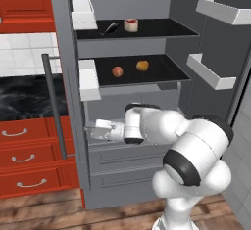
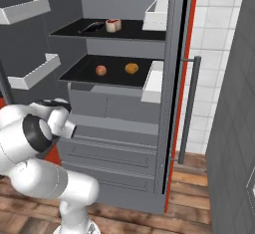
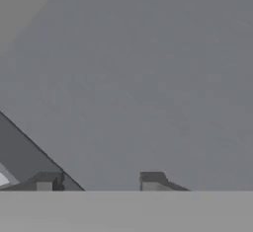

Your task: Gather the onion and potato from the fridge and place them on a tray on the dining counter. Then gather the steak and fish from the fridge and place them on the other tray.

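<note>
My jaws (image 1: 89, 131) point at the inner face of the open fridge (image 1: 127, 43) door; they stand wide apart. Above them, one shelf (image 1: 162, 72) carries the onion (image 1: 117, 71) and potato (image 1: 142, 65).

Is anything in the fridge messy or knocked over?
Nothing stands out. In the fridge, two round foods sit apart on the lower shelf, and a small round piece sits beside a dark item above. No spills.
</note>
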Robot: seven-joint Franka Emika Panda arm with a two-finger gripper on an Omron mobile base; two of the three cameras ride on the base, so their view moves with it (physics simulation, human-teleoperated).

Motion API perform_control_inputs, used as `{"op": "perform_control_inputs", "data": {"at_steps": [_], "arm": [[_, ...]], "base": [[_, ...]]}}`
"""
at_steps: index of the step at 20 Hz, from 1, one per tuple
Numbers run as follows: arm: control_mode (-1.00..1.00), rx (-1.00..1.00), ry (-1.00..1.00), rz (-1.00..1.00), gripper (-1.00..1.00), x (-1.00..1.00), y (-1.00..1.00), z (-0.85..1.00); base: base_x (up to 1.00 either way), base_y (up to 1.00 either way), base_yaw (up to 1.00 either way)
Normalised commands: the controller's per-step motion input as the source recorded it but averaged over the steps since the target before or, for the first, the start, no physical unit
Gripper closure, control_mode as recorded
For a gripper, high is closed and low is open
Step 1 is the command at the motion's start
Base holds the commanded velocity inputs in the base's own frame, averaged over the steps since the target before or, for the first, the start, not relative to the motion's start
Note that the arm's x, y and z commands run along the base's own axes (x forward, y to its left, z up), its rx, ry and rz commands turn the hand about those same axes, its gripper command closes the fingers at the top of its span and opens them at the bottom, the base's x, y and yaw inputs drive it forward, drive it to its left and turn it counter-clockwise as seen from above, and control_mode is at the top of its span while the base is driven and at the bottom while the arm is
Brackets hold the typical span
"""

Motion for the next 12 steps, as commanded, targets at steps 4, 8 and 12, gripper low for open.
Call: {"op": "perform_control_inputs", "data": {"at_steps": [4,8,12], "arm": [[-1.00,-0.03,-0.05,0.00,-1.00,-0.99,-0.17,0.56],[-1.00,-0.01,-0.04,0.00,-1.00,-0.97,-0.30,0.68],[-1.00,0.00,-0.01,0.00,-1.00,-0.74,-0.25,0.83]], "base": [[0.00,0.00,0.00],[0.00,0.00,0.00],[0.00,0.00,0.00]]}}
